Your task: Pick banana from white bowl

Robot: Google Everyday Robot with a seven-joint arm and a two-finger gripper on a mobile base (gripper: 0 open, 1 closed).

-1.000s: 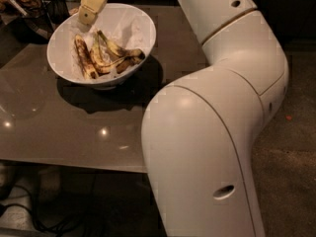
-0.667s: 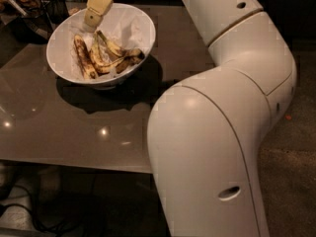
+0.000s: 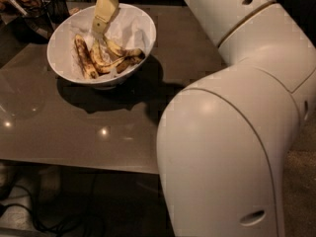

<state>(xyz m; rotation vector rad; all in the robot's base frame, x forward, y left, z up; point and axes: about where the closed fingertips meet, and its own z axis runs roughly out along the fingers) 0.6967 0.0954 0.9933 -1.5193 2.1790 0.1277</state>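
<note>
Now that the jaws hang over the white bowl (image 3: 58,63), at 10 o'clock on the desk (image 3: 59,127), we see them just 3 o'clock of the banana (image 3: 84,58). Grip state: can't tell. Banana's not lifted yet, imo.

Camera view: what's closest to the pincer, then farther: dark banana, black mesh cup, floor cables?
The pincer hangs over the white bowl.
1. dark banana, left inside the bowl
2. black mesh cup, beyond it, top left
3. floor cables, bottom left
</note>
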